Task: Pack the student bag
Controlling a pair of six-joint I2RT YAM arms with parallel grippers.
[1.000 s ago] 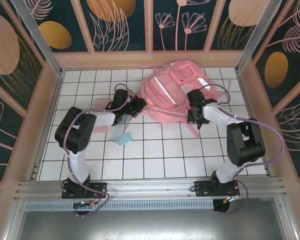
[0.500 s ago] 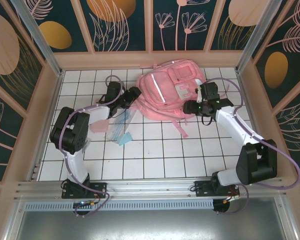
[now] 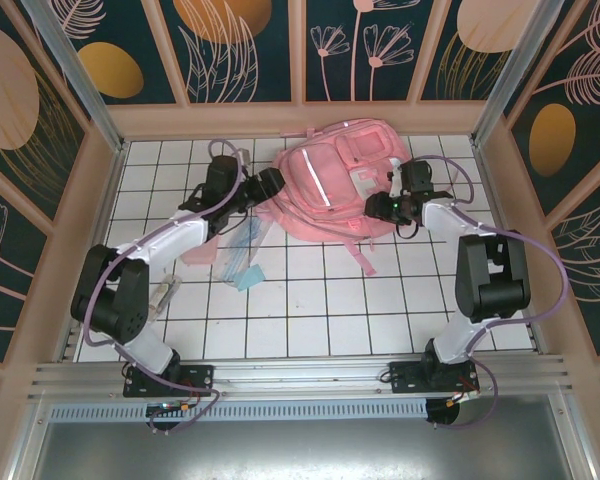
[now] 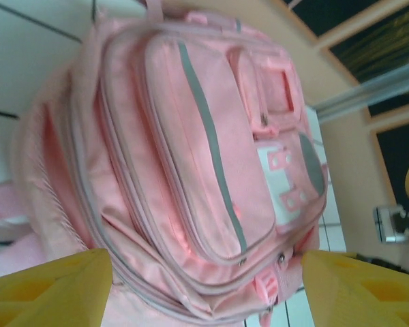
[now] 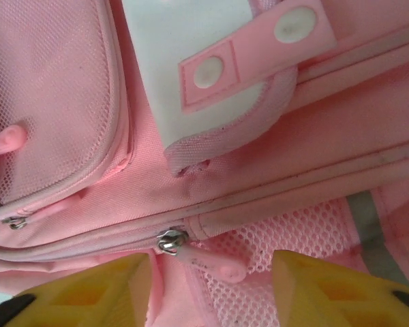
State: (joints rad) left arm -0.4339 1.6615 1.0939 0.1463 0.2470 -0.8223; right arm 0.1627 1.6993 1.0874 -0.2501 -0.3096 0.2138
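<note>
White-tiled desk (image 3: pixel 310 310), walled in by panels with leaf and flower patterns, carries everything you are working with. Your student bag (image 3: pixel 335 185) lies flat at the far middle of it, front pockets up, its pale reflective strip (image 3: pixel 322 185) running diagonally across the front. One pink strap (image 3: pixel 360 255) trails from the bag over the tiles towards the arm bases.

Both arms reach in from either side of the bag. Your left end effector (image 3: pixel 270 185) sits at the bag's left edge. On the left wrist camera its yellow fingers (image 4: pixel 48 286) stand wide apart, with the bag beyond them and nothing clamped. Your right end effector (image 3: pixel 375 207) is at the bag's right edge, and its jaws are likewise parted. The right wrist camera shows a pink zip pull (image 5: pixel 211 264) lying in the gap between them, ungripped, over mesh fabric.

Near the left arm, a small bluish flat item (image 3: pixel 245 275) lies on the tiles, apart from the bag.
</note>
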